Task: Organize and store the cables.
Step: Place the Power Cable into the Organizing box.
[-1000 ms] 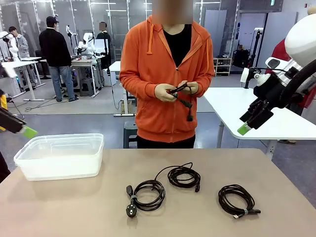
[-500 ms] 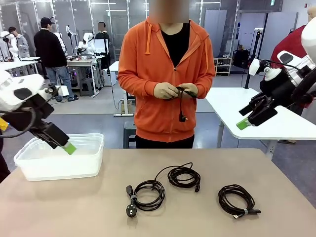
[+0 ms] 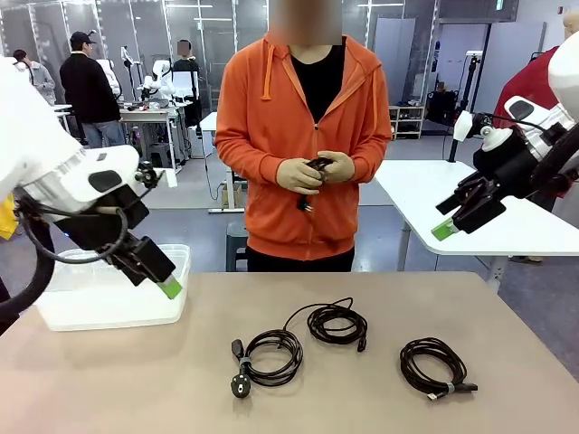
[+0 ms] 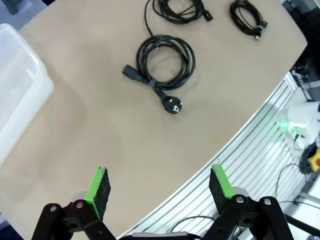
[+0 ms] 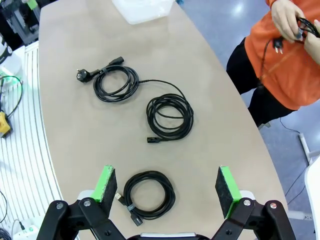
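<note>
Both claws hang above the desk [image 3: 136,389] spread wide, holding nothing. From its wrist view, the left claw [image 4: 159,180] has bare desk between its green pads. Ahead of it lies the coil with the round power plug [image 4: 165,57], and the clear tub [image 4: 20,85] sits off to one side of its fingers. The right claw [image 5: 165,184] looks down on the smallest coil [image 5: 149,195], which lies almost between its fingers. The middle coil [image 5: 170,117] is farther ahead, and the plug coil is beyond that. A fourth cable [image 3: 317,165] is far from both claws, in the person's hands [image 3: 298,174] across the desk.

These cords look light and limp, and the rubbery sheath should grip well against the pads. The risk is unwinding rather than weight, because lifting one loop would probably let the rest trail and snag. The best hold is across the whole bundle where the turns are bound. On the plug coil that is the band next to the plug, and on the smallest coil it is the tie near its connector. The middle coil shows no clear tie and has a loose tail, so it is likely to sprawl. Each bundle lies flat, so the fingertips need to straddle it right at the desk surface. The hard plug will swing once lifted, so it is a poor place to grip.
</note>
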Motion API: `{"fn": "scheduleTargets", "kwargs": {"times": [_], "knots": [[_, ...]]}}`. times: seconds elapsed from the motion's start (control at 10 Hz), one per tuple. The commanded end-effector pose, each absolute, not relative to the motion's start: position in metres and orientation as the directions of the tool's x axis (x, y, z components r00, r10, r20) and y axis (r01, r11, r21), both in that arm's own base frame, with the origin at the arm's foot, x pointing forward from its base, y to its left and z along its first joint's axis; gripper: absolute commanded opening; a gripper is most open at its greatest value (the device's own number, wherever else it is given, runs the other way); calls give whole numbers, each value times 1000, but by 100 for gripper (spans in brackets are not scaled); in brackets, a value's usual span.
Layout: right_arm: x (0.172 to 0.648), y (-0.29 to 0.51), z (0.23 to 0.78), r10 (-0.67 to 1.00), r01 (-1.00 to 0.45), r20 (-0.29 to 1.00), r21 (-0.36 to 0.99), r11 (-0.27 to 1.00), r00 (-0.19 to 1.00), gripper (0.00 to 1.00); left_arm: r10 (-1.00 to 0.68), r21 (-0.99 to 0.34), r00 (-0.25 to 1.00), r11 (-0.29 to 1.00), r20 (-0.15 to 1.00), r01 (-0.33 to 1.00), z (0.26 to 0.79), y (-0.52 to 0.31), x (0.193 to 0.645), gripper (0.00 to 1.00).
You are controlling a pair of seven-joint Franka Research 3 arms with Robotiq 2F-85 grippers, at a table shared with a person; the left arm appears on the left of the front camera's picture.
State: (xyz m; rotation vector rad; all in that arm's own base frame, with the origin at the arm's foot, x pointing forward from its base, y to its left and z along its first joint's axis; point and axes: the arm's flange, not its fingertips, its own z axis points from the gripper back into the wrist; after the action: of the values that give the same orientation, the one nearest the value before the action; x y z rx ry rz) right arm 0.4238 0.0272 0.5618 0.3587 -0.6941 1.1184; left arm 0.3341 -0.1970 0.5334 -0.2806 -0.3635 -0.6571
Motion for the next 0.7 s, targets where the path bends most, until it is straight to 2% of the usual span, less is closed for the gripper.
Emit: {"fn": "scheduleTargets", "kwargs": {"times": [0.0, 0.6], "knots": [[423, 27, 562, 696, -909, 670, -76, 411, 258, 100, -510, -134, 742, 778, 434, 613, 515, -210, 340, 100], [423, 27, 562, 696, -909, 670, -76, 411, 258, 100, -574, -132, 681, 713, 455, 689, 479, -246, 354, 100]]}}
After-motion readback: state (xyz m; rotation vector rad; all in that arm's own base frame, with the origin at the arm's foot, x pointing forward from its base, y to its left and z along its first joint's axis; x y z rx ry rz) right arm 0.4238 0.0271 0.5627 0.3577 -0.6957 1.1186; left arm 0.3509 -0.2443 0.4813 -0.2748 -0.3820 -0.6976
